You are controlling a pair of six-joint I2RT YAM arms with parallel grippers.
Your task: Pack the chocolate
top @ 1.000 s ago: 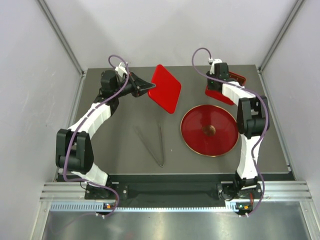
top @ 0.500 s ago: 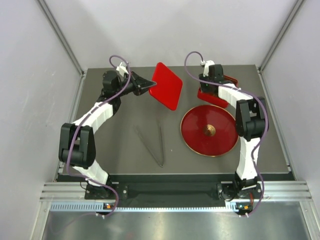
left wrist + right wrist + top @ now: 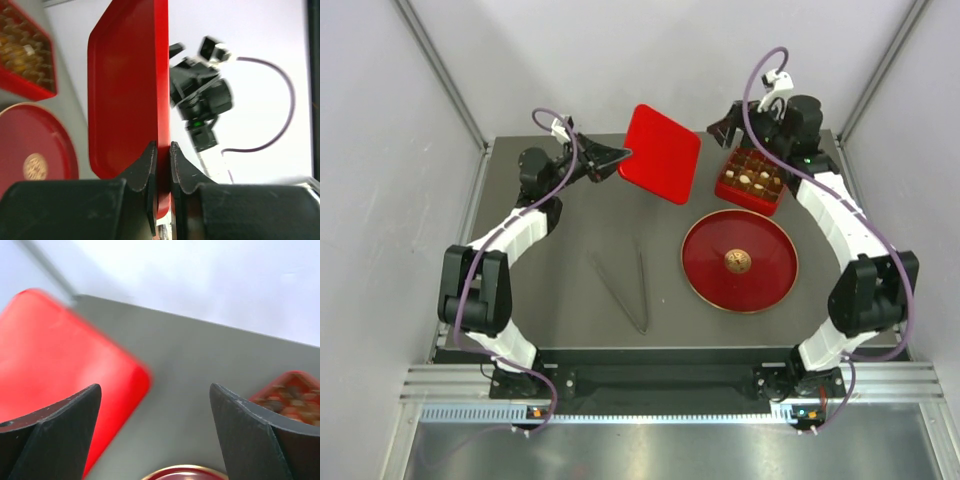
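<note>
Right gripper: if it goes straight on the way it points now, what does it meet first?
Probably the grey table between the red lid and the red box. The open right gripper aims into that gap, but the lid's corner sits left of its line, so it could brush the lid first.

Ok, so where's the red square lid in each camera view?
Top external: red lid over the table's back middle, held by the left gripper.
Left wrist: upright and edge-on, centre-left, pinched at its lower rim.
Right wrist: blurred, filling the left side.
Shared landmark: the chocolate box, right of the lid from above, top left in the left wrist view, lower right in the right wrist view.
</note>
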